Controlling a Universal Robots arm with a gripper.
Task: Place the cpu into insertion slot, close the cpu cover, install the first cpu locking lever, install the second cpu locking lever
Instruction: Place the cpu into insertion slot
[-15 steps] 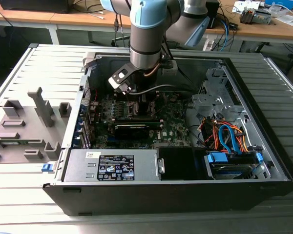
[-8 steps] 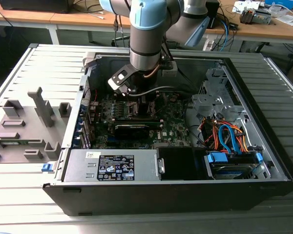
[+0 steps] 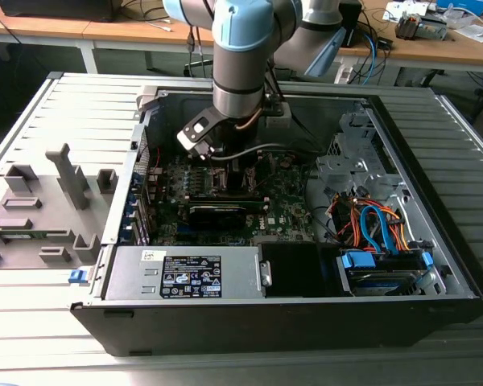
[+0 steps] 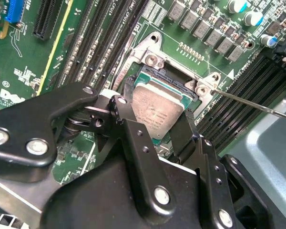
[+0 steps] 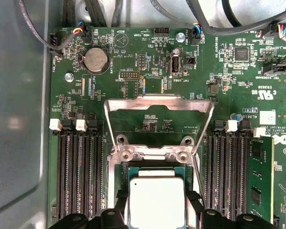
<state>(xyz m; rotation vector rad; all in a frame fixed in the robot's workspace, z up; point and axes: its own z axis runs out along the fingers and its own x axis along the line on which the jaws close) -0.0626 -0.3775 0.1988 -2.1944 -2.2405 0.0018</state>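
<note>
The cpu (image 4: 155, 113) sits in the socket (image 4: 174, 76) on the green motherboard (image 5: 148, 71), metal top facing up. From these views it cannot be told whether it is fully seated. The gripper (image 4: 158, 109) is clamped on the cpu: its black fingers (image 4: 189, 128) press against two opposite edges, as both wrist views show.

Just beyond the socket, in the first wrist view, the cpu cover (image 5: 159, 101) stands swung open on its hinge, with bare board showing through its square opening. A thin locking lever (image 4: 257, 105) sticks out sideways from one corner of the socket, unlatched. Rows of black memory slots (image 5: 78, 176) flank the socket on both sides, and one of them holds a green memory stick (image 5: 262, 181).

In the exterior view the motherboard lies at the bottom of an open computer case (image 3: 266, 330), with the arm (image 3: 241, 72) reaching down into it. The case also holds a grey power supply (image 3: 185, 273) along its near wall and a drive (image 3: 382, 273) with blue and orange cables (image 3: 374, 225) toward the exterior view's right. A grey tray (image 3: 40, 209) of holders sits outside the case at the exterior view's left.
</note>
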